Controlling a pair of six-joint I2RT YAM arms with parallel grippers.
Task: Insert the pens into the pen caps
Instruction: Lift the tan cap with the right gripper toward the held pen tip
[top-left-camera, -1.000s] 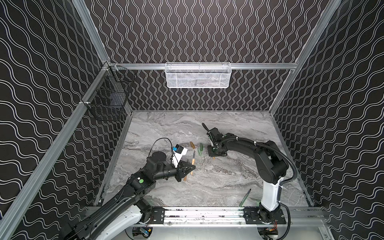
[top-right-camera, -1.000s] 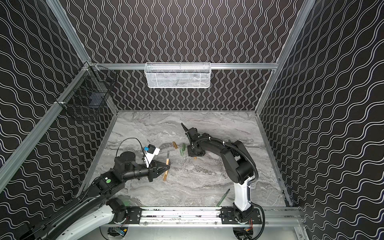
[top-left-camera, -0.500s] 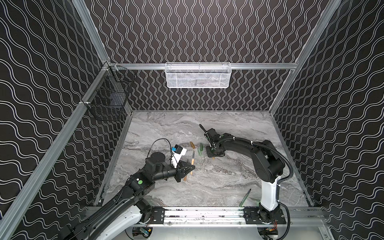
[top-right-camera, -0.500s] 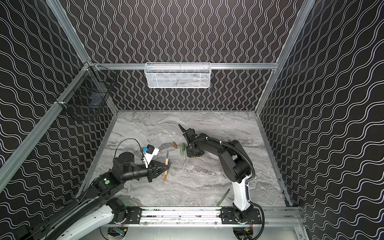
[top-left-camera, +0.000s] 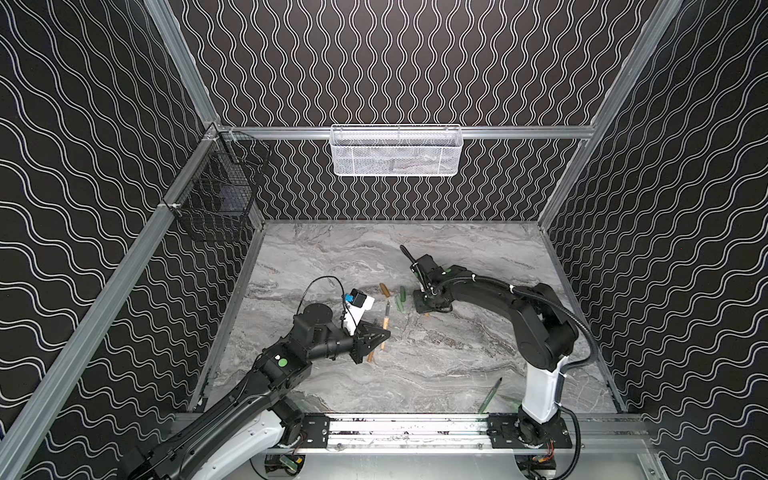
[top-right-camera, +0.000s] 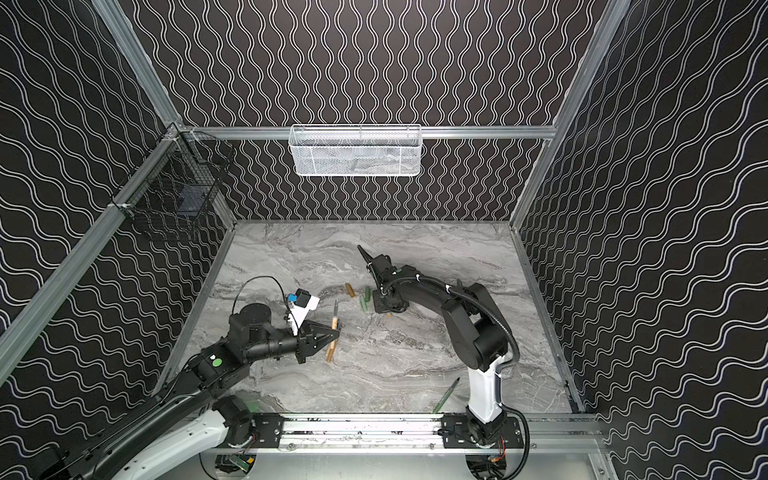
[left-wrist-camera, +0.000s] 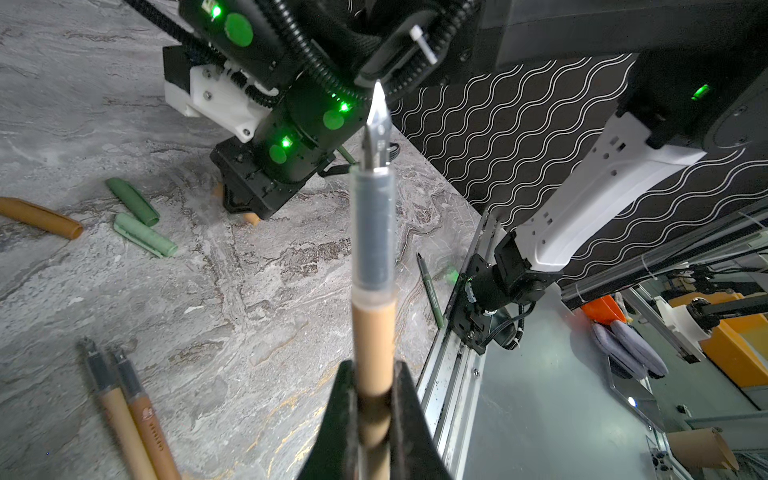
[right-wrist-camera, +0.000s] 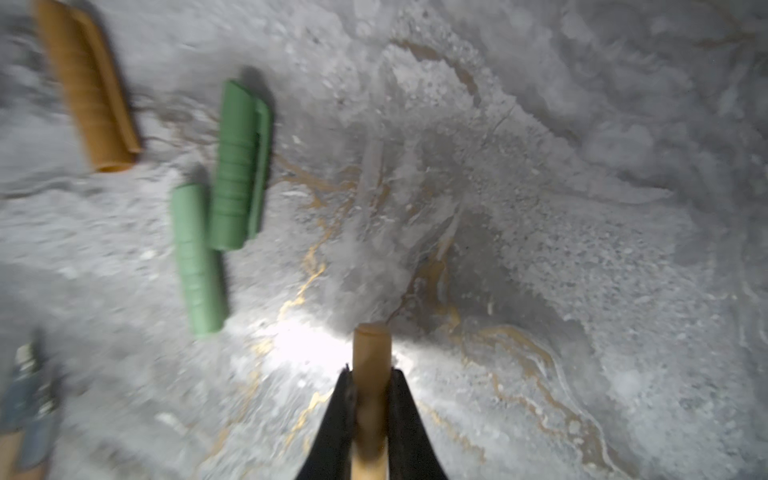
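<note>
Mid-table, left gripper (left-wrist-camera: 372, 370) clamped on tan pen (left-wrist-camera: 373, 328), right gripper (right-wrist-camera: 371, 376) pinching tan cap (right-wrist-camera: 371, 347), 3 loose caps (right-wrist-camera: 235, 166) beside, open marble (top-left-camera: 365, 249) behind.

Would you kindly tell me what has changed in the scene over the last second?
The right gripper shifted slightly and closed its jaws on a tan-orange cap. Unchanged: the left gripper still holds its tan-orange pen raised, and the other caps and pens lie where they were.

Seen: 3 tan pens (left-wrist-camera: 373, 332) (1 in left claw (left-wrist-camera: 374, 368)), 1 green pen (left-wrist-camera: 430, 291), 2 tan caps (right-wrist-camera: 87, 87) (1 in right claw (right-wrist-camera: 371, 372)), 2 green caps (right-wrist-camera: 237, 166).
</note>
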